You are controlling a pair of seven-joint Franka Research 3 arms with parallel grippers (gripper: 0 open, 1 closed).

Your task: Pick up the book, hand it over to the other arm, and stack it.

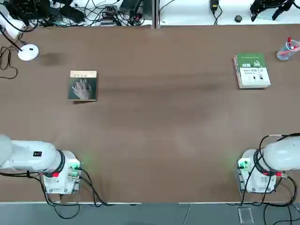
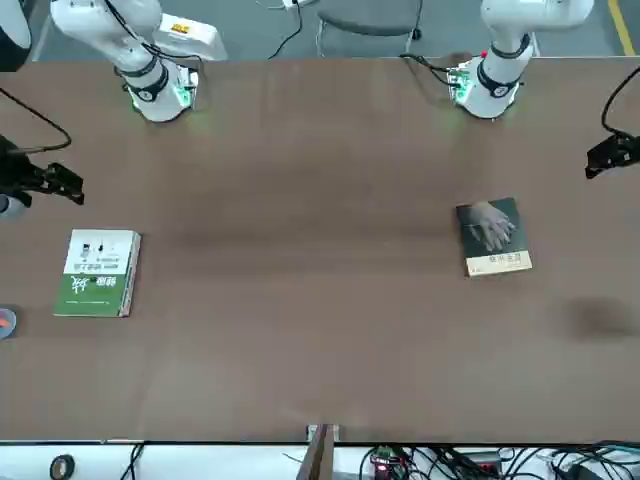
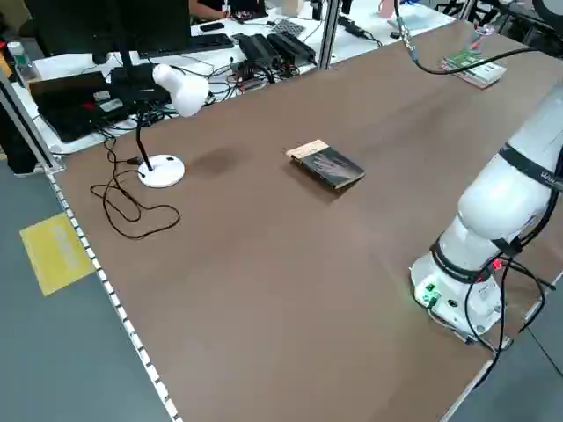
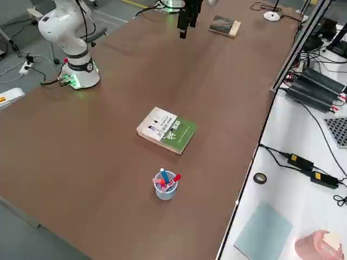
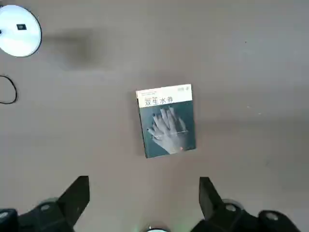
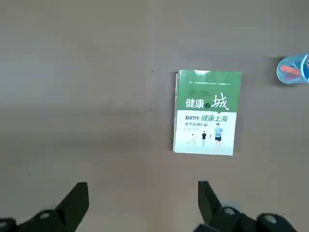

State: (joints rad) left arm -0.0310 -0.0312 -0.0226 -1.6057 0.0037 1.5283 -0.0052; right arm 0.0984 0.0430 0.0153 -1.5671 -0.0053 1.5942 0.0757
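The book (image 1: 83, 86), a thin dark grey-green paperback with a pale hand picture and a tan band, lies flat on the brown table's left side. It also shows in the front view, book (image 2: 492, 236), and in the left wrist view, book (image 5: 166, 121). My left gripper (image 5: 143, 195) hangs open high above it, well clear of it, with nothing between its fingers (image 5: 77, 195). My right gripper (image 6: 142, 200) hangs open above the table's right side, over the green-and-white book (image 6: 207, 112), and holds nothing.
The green-and-white book (image 1: 251, 70) lies at the far right, with a clear cup of pens (image 1: 287, 49) just beyond it. A white desk lamp (image 1: 28, 51) stands at the far left with its cable. Cables and gear line the far edge.
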